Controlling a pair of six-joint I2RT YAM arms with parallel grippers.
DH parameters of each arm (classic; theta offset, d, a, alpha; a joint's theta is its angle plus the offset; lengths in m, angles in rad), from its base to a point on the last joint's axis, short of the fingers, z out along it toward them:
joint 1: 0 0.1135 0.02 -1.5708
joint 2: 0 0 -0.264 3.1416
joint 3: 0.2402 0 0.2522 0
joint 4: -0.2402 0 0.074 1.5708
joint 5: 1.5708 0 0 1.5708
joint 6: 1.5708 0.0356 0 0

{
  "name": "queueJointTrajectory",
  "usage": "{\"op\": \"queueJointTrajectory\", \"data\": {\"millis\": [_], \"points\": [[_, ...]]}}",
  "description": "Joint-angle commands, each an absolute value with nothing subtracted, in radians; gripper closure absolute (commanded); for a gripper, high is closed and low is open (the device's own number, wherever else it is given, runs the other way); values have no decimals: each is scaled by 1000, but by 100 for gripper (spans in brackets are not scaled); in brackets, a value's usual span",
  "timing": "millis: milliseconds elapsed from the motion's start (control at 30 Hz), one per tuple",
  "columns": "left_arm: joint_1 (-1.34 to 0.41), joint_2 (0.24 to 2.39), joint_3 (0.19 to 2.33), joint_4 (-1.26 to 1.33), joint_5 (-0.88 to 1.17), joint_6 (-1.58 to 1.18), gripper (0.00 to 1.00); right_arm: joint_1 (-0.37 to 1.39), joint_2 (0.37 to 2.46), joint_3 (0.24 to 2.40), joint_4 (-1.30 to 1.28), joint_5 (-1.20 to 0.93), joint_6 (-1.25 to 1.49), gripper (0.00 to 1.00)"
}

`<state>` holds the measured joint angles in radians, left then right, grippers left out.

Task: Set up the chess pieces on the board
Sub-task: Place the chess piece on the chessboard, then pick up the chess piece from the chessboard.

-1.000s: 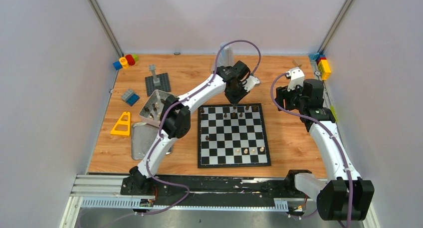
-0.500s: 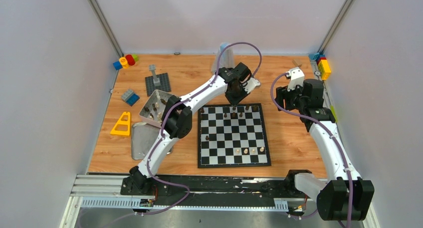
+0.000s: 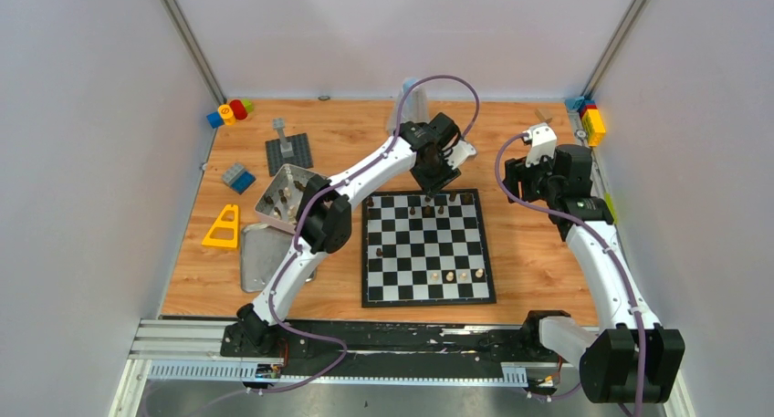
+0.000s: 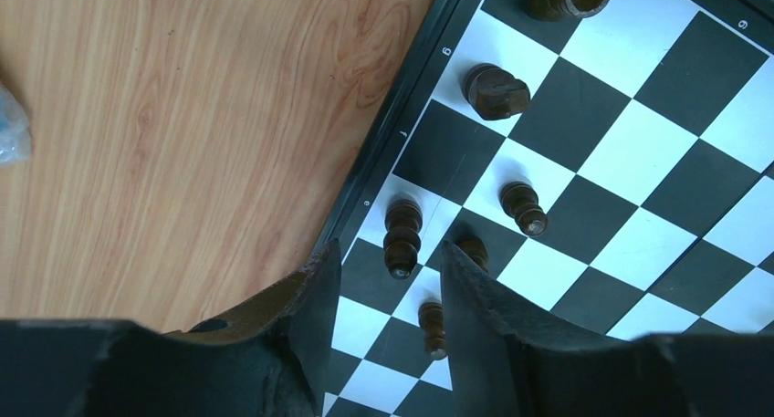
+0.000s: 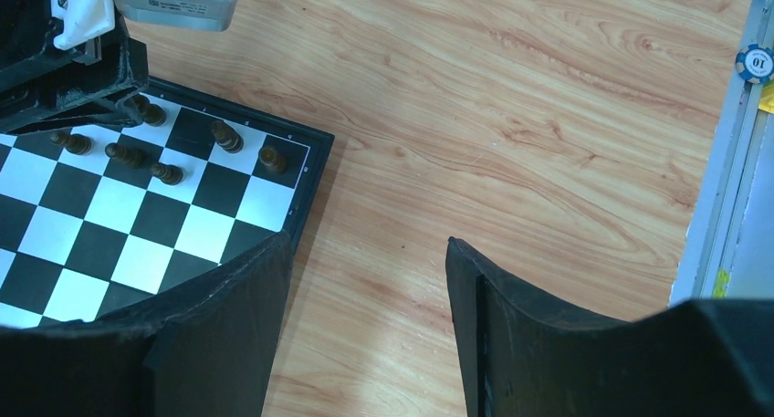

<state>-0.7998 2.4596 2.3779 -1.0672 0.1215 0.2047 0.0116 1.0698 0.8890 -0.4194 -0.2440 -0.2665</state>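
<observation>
The board (image 3: pixel 402 273) lies at the table's middle. Several dark pieces (image 3: pixel 427 211) stand in its two far rows, one dark piece (image 3: pixel 379 252) at the left, and several cream pieces (image 3: pixel 451 275) near the front. My left gripper (image 3: pixel 432 187) hovers open over the board's far edge. In the left wrist view (image 4: pixel 390 253) a dark piece (image 4: pixel 402 239) stands free on an edge square below its spread jaws, with other dark pieces (image 4: pixel 523 207) around. My right gripper (image 3: pixel 522 178) is open and empty over bare wood right of the board's corner (image 5: pixel 367 244).
A silver tin (image 3: pixel 283 196) holding more pieces stands left of the board, its lid (image 3: pixel 260 257) in front. A yellow triangle (image 3: pixel 223 227), a studded plate (image 3: pixel 288 151) and toy bricks (image 3: pixel 231 112) lie far left. More bricks (image 3: pixel 591 120) sit at the far right.
My left gripper has opened over the board's far row. The right arm has not moved.
</observation>
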Motion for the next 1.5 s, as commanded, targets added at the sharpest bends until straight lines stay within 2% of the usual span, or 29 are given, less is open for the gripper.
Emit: {"op": "queueJointTrajectory", "data": {"millis": [0,200,467,600,933,1167,1267,1367,1467], "points": [[-808,2415,2425,-1067,106,200,46,9,1072,908,-389,-260,-260,37],[-807,2289,2329,-1024,64,230,40,8,1097,913,-397,-300,-253,36],[-768,2010,2028,-917,6,285,23,9,1105,916,-404,-329,-253,36],[-682,1879,1857,-908,3,282,18,12,1107,916,-403,-335,-259,36],[-423,1635,1503,-904,39,270,18,50,1138,921,-408,-339,-274,36],[-288,1618,1407,-881,79,270,24,69,1142,922,-412,-338,-285,36],[-285,1602,1378,-874,133,268,26,74,1134,913,-426,-457,-307,37],[-285,1578,1354,-849,118,271,26,147,1137,904,-426,-590,-331,37],[-282,1541,1324,-836,77,277,23,300,1183,923,-429,-564,-375,37]]}}
